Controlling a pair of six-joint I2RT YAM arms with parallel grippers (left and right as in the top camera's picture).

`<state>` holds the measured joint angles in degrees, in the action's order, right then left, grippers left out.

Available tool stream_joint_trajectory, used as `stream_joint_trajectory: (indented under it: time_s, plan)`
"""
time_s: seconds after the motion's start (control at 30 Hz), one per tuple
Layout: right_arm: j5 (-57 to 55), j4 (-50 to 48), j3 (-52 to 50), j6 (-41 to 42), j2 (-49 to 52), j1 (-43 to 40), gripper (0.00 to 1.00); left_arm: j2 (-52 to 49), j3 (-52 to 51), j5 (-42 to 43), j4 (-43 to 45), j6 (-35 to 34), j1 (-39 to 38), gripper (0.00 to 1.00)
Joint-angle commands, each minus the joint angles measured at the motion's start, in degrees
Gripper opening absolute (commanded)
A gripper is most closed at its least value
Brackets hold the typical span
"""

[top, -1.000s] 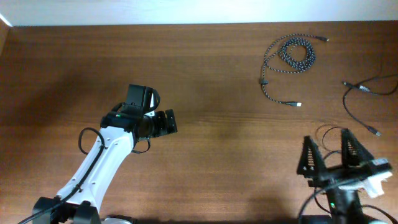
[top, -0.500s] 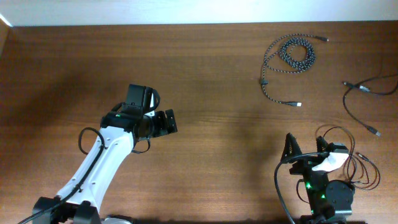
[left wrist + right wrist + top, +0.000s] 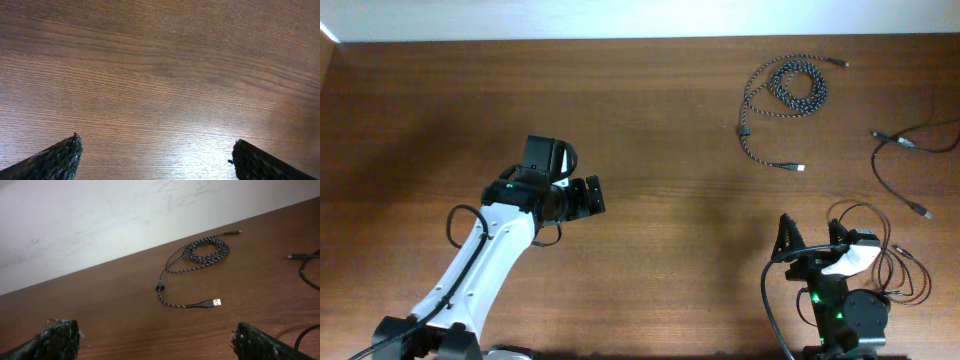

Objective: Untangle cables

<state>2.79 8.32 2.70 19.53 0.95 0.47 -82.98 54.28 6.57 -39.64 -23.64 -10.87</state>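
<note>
My left hand (image 3: 156, 156) and right hand (image 3: 810, 232) are both released, empty. Speckled cable (image 3: 812, 98) lies coiled at two o'clock, black cable (image 3: 905, 143) at three. They look limp and light, so I'd pinch near a plug (image 3: 799, 168).

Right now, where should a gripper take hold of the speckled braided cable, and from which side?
Take the speckled braided cable on its straight tail behind the plug, from above: that stretch lies flat, clear of the coil, nearest the right gripper.

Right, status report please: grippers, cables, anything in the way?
Left gripper open, empty, over bare table. Right gripper open, empty. Speckled cable coiled ahead of it, thin black cable apart, to the right. Nothing blocking in right wrist view.
</note>
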Motion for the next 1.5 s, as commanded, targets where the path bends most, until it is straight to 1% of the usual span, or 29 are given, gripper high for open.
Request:
stream_joint_trajectory:
  time_s: [0.0,0.07,0.1,0.13,0.2,0.23,0.27,0.4,0.47,0.5,0.6,0.63,0.7,0.93,1.0,1.2,1.23,1.4,1.47]
  plan:
    - [-0.5,-0.2,-0.7,0.4,-0.4,0.2,0.99,0.0,-0.2,-0.4,0.1,0.1,-0.2,0.99]
    - [-0.5,-0.2,-0.7,0.4,-0.4,0.2,0.99,0.1,-0.2,-0.4,2.6,0.1,-0.2,0.99]
    - [-0.5,-0.2,-0.7,0.4,-0.4,0.2,0.99,0.1,-0.2,-0.4,4.5,1.4,-0.1,0.99]
    - [-0.5,-0.2,-0.7,0.4,-0.4,0.2,0.99,0.2,-0.2,-0.5,6.6,4.3,-0.1,0.99]
    - [-0.5,-0.2,-0.7,0.4,-0.4,0.2,0.99,2.6,-0.2,-4.9,7.2,4.2,-0.1,0.99]
    - [-0.5,-0.2,-0.7,0.4,-0.4,0.2,0.99,5.6,-0.2,-8.2,6.7,4.2,-0.1,0.99]
    - [-0.5,-0.2,-0.7,0.4,-0.4,0.2,0.99,8.8,-0.2,-10.1,5.9,4.5,-0.1,0.99]
    - [-0.5,-0.2,-0.7,0.4,-0.4,0.2,0.99,25.2,-0.7,-10.8,3.3,11.4,-0.1,0.99]
    - [-0.5,-0.2,-0.7,0.4,-0.4,0.2,0.99,32.4,-2.4,-11.8,3.3,12.0,0.1,0.99]
    - [-0.5,-0.2,-0.7,0.4,-0.4,0.2,0.99,39.0,-5.7,-12.6,3.3,12.0,1.0,0.99]
    - [-0.5,-0.2,-0.7,0.4,-0.4,0.2,0.99,51.5,-13.8,-12.4,3.4,11.7,3.0,0.99]
    - [-0.5,-0.2,-0.7,0.4,-0.4,0.2,0.99,57.6,-16.9,-12.4,3.6,11.7,3.3,0.99]
    - [-0.5,-0.2,-0.7,0.4,-0.4,0.2,0.99,64.7,-19.2,-12.4,3.6,11.7,3.3,0.99]
    - [-0.5,-0.2,-0.7,0.4,-0.4,0.2,0.99,73.6,-20.2,-14.8,3.5,11.7,3.3,0.99]
    - [-0.5,-0.2,-0.7,0.4,-0.4,0.2,0.99,75.2,-21.6,-14.7,3.4,9.9,3.3,0.99]
    - [-0.5,-0.2,-0.7,0.4,-0.4,0.2,0.99,75.3,-22.2,-12.4,0.7,8.8,3.3,0.99]
    - [-0.5,-0.2,-0.7,0.4,-0.4,0.2,0.99,75.3,-22.2,-14.0,-0.6,9.4,3.3,0.99]
    - [-0.5,-0.2,-0.7,0.4,-0.4,0.2,0.99,75.2,-22.2,-14.6,-0.5,9.4,3.3,0.99]
    - [-0.5,-0.2,-0.7,0.4,-0.4,0.2,0.99,75.5,-22.3,-16.1,-0.4,9.4,3.3,0.99]
